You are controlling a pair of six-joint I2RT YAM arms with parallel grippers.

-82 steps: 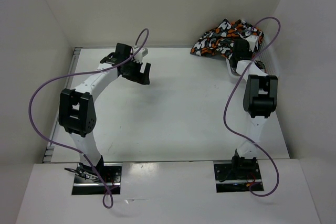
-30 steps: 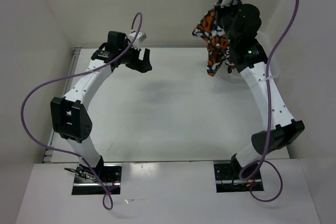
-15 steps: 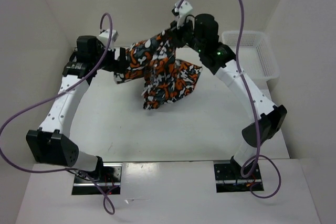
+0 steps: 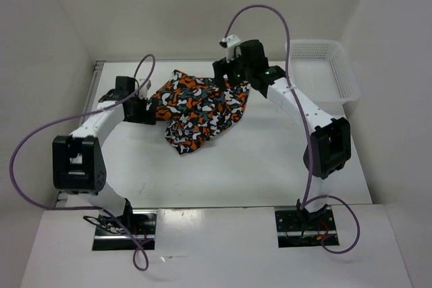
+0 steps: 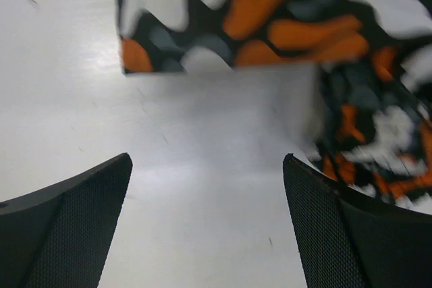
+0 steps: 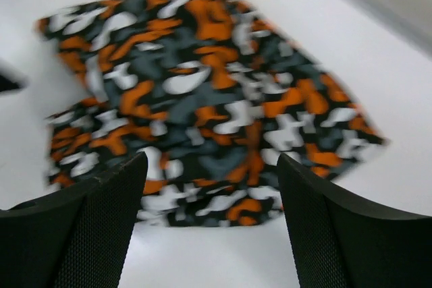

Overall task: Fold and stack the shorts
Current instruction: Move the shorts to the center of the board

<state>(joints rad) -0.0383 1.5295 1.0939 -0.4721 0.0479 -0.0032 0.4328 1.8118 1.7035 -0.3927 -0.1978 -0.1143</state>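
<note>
The camouflage shorts (image 4: 196, 109) lie spread and rumpled on the white table (image 4: 256, 160), left of centre. My left gripper (image 4: 150, 109) sits low at their left edge, open, with only bare table between its fingers (image 5: 81, 220); a corner of the shorts (image 5: 270, 18) lies just ahead of it. My right gripper (image 4: 226, 79) hovers over the shorts' far right edge, open and holding nothing. In the right wrist view the shorts (image 6: 202, 99) spread out beyond the right gripper (image 6: 210, 160).
A white mesh basket (image 4: 324, 65) stands at the back right corner. White walls close in the table on the left, back and right. Purple cables loop above both arms.
The right gripper swung the shorts from the back right to the table's left-centre, then opened and let them drop. The left arm drew back down beside them.
</note>
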